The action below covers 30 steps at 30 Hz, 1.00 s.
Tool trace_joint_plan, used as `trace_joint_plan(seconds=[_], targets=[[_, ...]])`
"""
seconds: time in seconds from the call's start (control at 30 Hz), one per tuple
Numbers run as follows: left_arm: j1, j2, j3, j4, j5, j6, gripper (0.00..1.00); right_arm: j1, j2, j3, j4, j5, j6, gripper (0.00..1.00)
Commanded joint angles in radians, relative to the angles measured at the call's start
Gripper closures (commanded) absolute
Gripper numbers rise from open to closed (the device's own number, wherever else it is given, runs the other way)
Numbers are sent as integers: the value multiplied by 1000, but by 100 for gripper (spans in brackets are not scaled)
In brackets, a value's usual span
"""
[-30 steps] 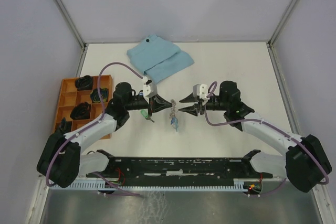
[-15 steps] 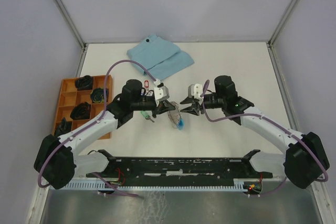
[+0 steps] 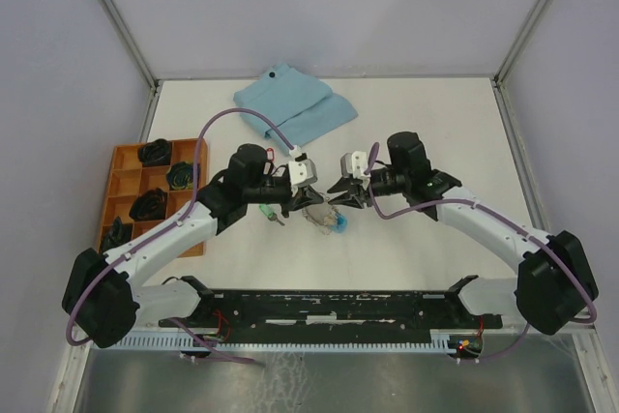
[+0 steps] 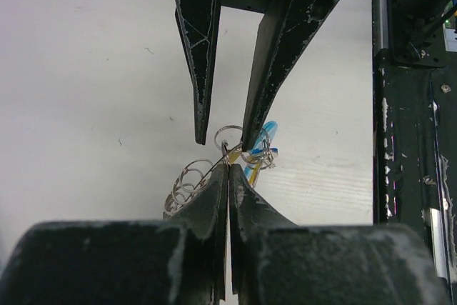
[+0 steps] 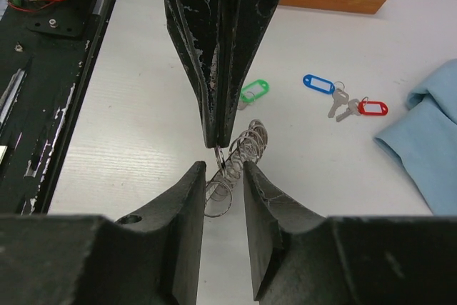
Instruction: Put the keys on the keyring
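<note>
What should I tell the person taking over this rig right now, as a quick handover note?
Left gripper: shut on a ring of the keyring, holding it above the table.
Right gripper: open, its fingers either side of that same end ring, not clamping it.
Keys: green-tagged key, blue-tagged key and red-tagged key all lie loose on the table, away from the ring, near the light-blue cloth.
Done: keyring picked up.
Left: thread all three keys on.

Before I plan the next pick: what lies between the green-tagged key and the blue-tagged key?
Nothing: in the right wrist view the table is bare between the green-tagged key and the blue-tagged key.
</note>
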<state>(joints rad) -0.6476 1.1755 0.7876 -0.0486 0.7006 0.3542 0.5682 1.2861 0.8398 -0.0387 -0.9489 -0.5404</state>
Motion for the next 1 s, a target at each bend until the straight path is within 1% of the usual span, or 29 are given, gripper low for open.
trace_joint_plan(seconds=[0.0,0.13,0.47,0.8,0.97], targets=[[-7,-7,46,-2,-13,44,97,-2,13,54,-17,-54,-32,66],[-10,-7,49,-6,-12,45,97,-2,19,68,-56,-63,-55,69],[-13,0,56,-13,2,43,97,-1,31,75,-59,-84,-59,75],[-17,2,59,-14,14,42,97,-2,44,86,-66,-97,-61,84],[-19,2,60,-13,20,42,97,-1,47,91,-72,-101,-61,86]])
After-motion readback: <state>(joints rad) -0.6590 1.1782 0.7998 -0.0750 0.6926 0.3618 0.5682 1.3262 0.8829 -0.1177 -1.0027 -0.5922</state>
